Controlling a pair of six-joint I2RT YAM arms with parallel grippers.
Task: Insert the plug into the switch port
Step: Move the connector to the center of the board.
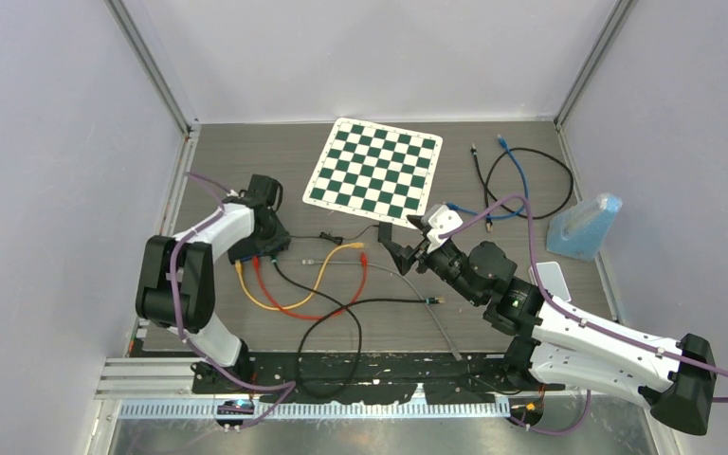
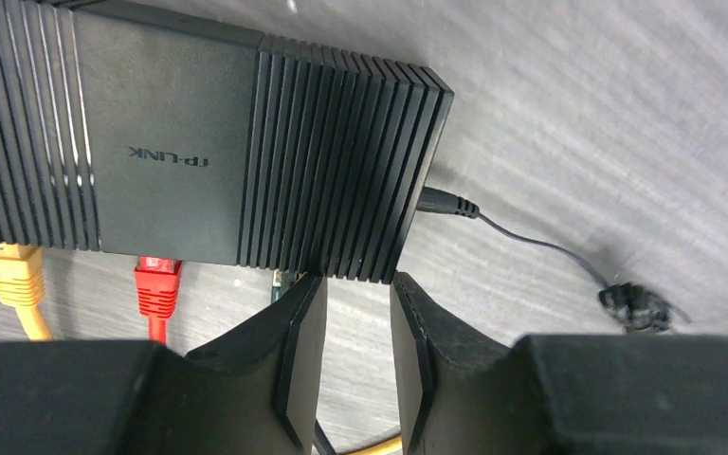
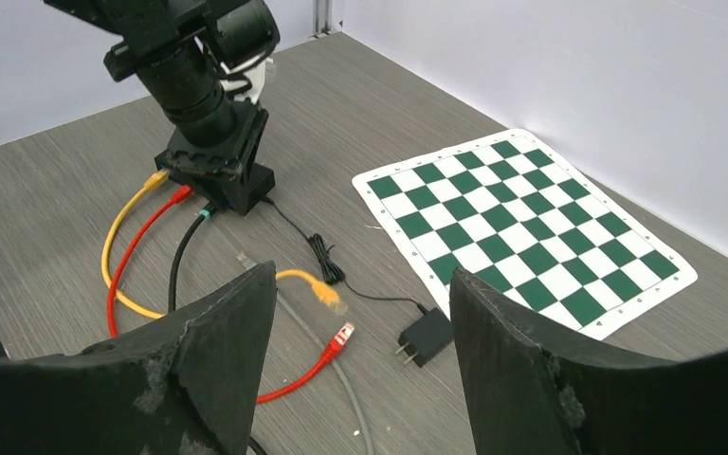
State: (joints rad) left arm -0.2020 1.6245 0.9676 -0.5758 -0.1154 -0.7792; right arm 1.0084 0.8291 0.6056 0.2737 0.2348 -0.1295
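Observation:
The black TP-LINK switch (image 2: 171, 152) lies at the left of the table (image 1: 246, 252), under my left gripper (image 1: 267, 237). A yellow plug (image 2: 9, 270) and a red plug (image 2: 156, 284) sit in its front ports. Beside them a dark plug with a teal boot (image 2: 278, 281) on a black cable (image 3: 182, 256) meets the switch front, partly hidden by my left finger; how deep it sits I cannot tell. The left gripper (image 2: 358, 280) stands narrowly open just off the switch's corner, bare table between its fingers. My right gripper (image 3: 360, 275) hovers wide open at mid-table (image 1: 409, 239), holding nothing.
Loose yellow (image 3: 327, 296) and red (image 3: 341, 335) cable ends and a grey cable (image 1: 427, 303) lie below the right gripper. A black power adapter (image 3: 425, 336) sits by the chessboard mat (image 1: 374, 169). Blue and black cables (image 1: 521, 180) and a blue block (image 1: 583, 227) lie at the right.

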